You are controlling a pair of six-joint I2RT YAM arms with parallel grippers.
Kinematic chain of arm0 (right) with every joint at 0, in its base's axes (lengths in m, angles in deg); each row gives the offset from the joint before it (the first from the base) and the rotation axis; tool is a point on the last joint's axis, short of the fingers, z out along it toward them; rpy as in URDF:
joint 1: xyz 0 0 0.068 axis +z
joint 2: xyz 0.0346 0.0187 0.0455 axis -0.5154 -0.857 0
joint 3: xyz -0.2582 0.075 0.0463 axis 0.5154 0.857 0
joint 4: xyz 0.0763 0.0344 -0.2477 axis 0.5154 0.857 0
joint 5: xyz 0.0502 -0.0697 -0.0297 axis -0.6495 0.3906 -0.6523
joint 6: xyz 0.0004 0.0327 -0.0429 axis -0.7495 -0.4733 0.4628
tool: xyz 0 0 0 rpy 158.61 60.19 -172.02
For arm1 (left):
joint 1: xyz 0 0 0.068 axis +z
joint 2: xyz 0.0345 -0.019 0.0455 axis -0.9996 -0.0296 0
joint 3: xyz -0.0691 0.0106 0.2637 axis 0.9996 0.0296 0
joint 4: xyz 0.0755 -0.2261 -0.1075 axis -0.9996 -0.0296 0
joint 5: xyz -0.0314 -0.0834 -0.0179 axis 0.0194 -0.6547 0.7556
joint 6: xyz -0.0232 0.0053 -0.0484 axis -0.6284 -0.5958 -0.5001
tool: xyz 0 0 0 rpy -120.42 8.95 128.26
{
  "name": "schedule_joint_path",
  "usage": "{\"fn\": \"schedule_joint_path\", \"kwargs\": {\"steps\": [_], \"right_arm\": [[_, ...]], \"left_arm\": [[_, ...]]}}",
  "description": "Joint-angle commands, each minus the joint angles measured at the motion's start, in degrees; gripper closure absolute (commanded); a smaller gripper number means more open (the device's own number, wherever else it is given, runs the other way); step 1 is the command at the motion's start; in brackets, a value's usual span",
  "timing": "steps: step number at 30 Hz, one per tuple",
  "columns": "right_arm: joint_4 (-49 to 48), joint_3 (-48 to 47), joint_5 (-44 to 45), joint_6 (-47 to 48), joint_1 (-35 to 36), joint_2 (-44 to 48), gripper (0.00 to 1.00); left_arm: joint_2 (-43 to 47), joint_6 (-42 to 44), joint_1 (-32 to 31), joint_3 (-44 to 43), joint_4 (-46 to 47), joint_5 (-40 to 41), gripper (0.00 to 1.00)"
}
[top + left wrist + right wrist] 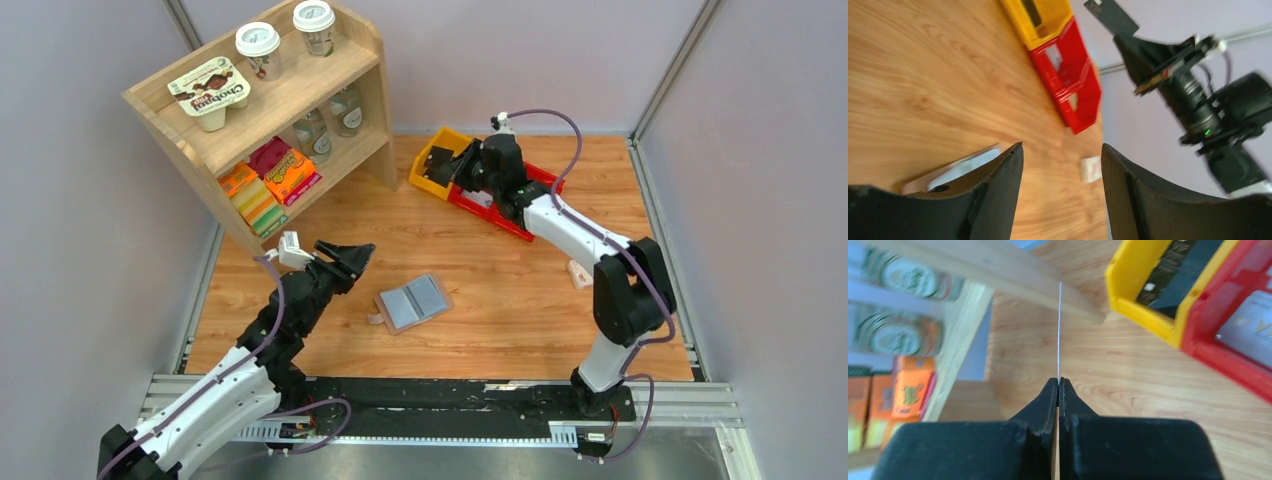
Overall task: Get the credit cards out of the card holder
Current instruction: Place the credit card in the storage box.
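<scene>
Spreading the left gripper (1062,147) wide at the near left, blunt matte-black fingers well apart, gripping nothing, over the glossy wood-grain table (500,330). Leaving the card holder (413,302) unfolded flat mid-table just beyond it, showing two blue-grey translucent panels and a small tab at its near-left edge. Passing a small pink-white packet (580,272) to the right, print too small to read. Pinching a thin black credit card (1110,15) in the right gripper (1058,382), fingers pressed together on it, above the yellow bin (1143,310). Finding a second black card (1180,275) inside that bin, gold lettering unreadable, and a pale card (1250,330) in the adjoining red bin (1228,360). Reading "Chobani" on the pack (210,92) atop the far wooden shelf (370,70), beside two white-lidded cups (258,45).
</scene>
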Motion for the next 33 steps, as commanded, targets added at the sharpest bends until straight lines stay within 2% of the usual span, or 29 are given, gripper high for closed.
{"fn": "schedule_joint_path", "kwargs": {"steps": [1,6,10,19,22,23,26,33], "right_arm": [[7.6,-9.4,4.4,4.3,-1.4,-8.3,1.00],[10.0,-19.0,8.7,5.8,-2.0,-17.6,1.00],[8.9,-24.0,9.7,5.9,-2.1,-23.4,0.99],[1.2,-29.5,6.7,6.2,-2.2,-32.0,0.97],[2.1,-32.4,5.3,5.9,-2.4,-34.3,0.94],[2.2,-32.9,5.6,6.1,-2.4,-34.5,0.93],[6.3,-33.0,8.3,6.6,-2.5,-33.2,0.74],[10.2,-28.2,12.6,10.5,-2.4,-26.3,0.55]], "left_arm": [[1.3,14.9,-0.1,-6.0,-20.8,-3.5,0.33],[-0.8,21.0,-0.1,-11.4,-28.7,-3.7,0.29],[-2.1,23.5,-0.1,-13.4,-31.0,-4.4,0.28],[-1.4,23.3,-0.1,-13.3,-33.5,-5.1,0.28],[-1.1,22.9,-0.1,-13.0,-33.7,-5.1,0.28],[-1.1,22.9,-0.1,-13.0,-33.4,-5.3,0.28],[-1.6,22.5,-0.1,-12.8,-32.8,-5.8,0.28],[-3.2,22.2,-0.1,-13.6,-31.9,-8.9,0.28]]}}
